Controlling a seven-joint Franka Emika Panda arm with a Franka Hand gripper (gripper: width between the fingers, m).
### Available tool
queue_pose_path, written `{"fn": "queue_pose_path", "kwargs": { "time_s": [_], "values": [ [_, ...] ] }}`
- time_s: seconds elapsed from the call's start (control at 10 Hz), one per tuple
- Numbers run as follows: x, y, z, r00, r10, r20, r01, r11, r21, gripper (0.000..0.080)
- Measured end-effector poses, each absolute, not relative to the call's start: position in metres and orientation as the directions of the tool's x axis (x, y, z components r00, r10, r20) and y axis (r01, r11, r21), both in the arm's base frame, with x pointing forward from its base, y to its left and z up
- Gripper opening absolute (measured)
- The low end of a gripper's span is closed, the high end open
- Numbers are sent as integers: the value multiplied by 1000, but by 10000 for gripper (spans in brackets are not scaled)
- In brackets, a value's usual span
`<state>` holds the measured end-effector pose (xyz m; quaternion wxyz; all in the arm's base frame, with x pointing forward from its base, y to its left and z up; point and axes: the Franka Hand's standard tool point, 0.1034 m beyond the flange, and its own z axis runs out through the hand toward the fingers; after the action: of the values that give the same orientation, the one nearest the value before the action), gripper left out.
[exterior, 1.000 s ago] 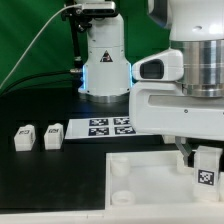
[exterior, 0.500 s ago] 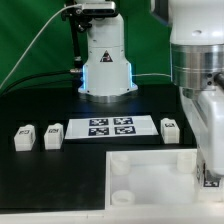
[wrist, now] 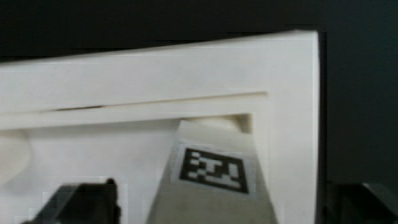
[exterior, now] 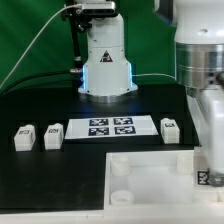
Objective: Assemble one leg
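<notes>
Black tabletop point(exterior: 40, 180) is carrying every part. One leg point(wrist: 217, 165), its tag facing the wrist camera, is standing against the raised inner rim of the white panel point(exterior: 150, 170) near that panel's corner; in the exterior view it is showing at the right edge point(exterior: 206, 178), half hidden by the arm. The gripper point(wrist: 214, 205) is straddling it, dark fingers point(wrist: 80, 205) lying on either side; whether they are clamping the leg cannot be told. A round corner socket point(exterior: 119, 168) is sitting empty. Three more legs point(exterior: 24, 137) are lying by the marker board point(exterior: 111, 127). Compared with half a second ago, the arm is sitting slightly farther right, the loose legs unmoved.
</notes>
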<state>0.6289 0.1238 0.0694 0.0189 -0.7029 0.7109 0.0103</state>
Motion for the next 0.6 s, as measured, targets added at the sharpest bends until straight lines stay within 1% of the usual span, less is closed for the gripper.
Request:
{"fn": "queue_pose_path", "kwargs": {
  "time_s": [0.1, 0.2, 0.3, 0.4, 0.6],
  "values": [
    [632, 125, 70, 226, -974, -31, -973, -225, -43, 633],
    [632, 124, 69, 311, -950, -25, -950, -309, -47, 633],
    [632, 123, 69, 470, -882, -13, -882, -469, -49, 646],
    [632, 122, 69, 585, -811, -3, -810, -584, -48, 646],
    [633, 118, 69, 771, -636, 14, -635, -771, -46, 649]
  ]
}}
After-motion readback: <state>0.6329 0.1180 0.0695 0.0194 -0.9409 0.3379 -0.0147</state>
